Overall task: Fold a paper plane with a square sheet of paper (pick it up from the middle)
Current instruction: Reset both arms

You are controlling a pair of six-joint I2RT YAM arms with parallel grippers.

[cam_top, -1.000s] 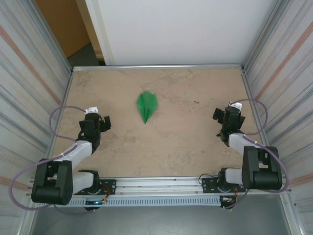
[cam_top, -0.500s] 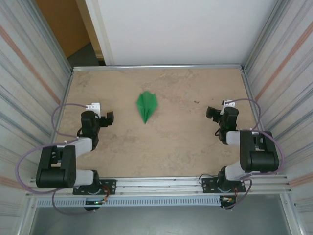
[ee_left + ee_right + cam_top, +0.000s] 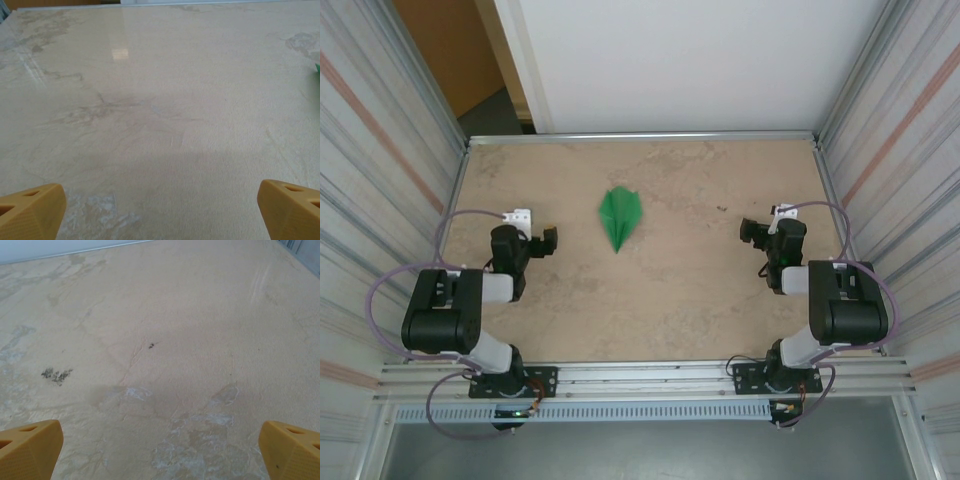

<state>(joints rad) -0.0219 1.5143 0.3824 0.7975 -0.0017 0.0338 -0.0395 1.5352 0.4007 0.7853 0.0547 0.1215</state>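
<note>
Both jaws wide open; left arm (image 3: 442,315), right arm (image 3: 845,310) folded low, flanking paper plane (image 3: 620,217).

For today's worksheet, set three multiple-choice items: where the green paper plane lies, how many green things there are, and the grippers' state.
1. Where does the paper plane lie?
A. in one gripper's jaws
B. on the table, between the grippers, touching neither
C. at the table's far edge

2. How many green things are on the table?
A. one
B. two
C. three

3. How do the left gripper and right gripper stand?
A. both shut
B. both open, empty
C. left shut, right open

Answers: 1 B, it lies free there; 2 A, only the plane is green; 3 B, wrist views show jaws wide apart over bare table.
</note>
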